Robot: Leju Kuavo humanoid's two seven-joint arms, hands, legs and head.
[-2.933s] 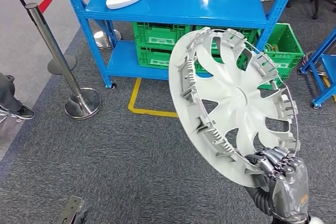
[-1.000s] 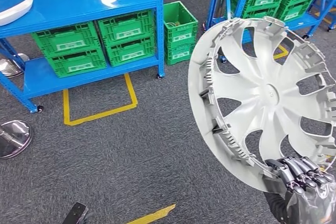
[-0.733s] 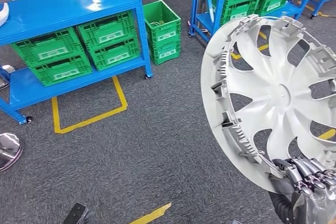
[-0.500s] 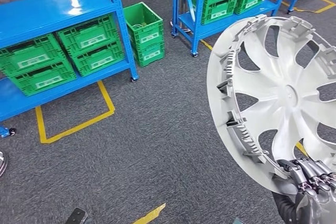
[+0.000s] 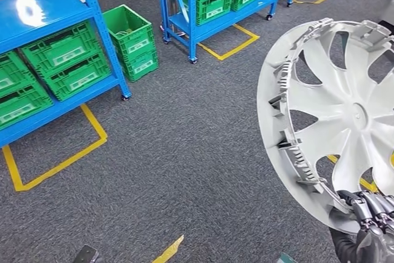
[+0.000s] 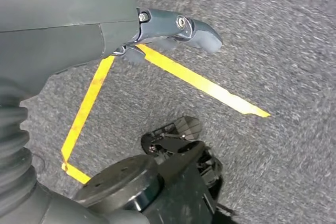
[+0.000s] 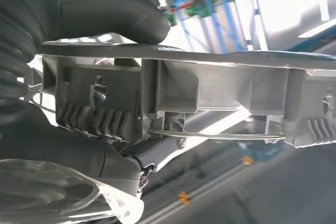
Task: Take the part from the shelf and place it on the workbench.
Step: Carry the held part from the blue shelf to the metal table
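- Head view, compared with the earlier pictures: the whole scene has slid leftward, so the camera has turned with the robot. The blue shelf (image 5: pixel 55 23) with its green crates (image 5: pixel 60 60) now sits at the left edge, and a second blue rack (image 5: pixel 218 4) has come into sight ahead. These fixtures have not themselves moved.
- Wheel cover (image 5: pixel 334 115): held up on edge at the right of the picture, its ribbed inner face toward the camera, clear of the shelf and carpet. Its place relative to the hand is unchanged throughout.
- Right hand (image 5: pixel 369 226): clamped on the cover's lower rim, fingers curled over the edge. The right wrist view confirms it, with the thumb (image 7: pixel 115 9) pressed on one face of the rim (image 7: pixel 198 56) and the darker fingers beneath.
- Left hand (image 6: pixel 118 24): hangs beside the body over grey carpet and a yellow floor line (image 6: pixel 206 85), grasping nothing; fingers extended, not clenched.
- Assessment: pickup is complete and the robot is mid-turn in transit. No workbench is yet visible, so placement remains outstanding.
- Risk: a single-handed rim hold on a broad cover could slip during the turn.
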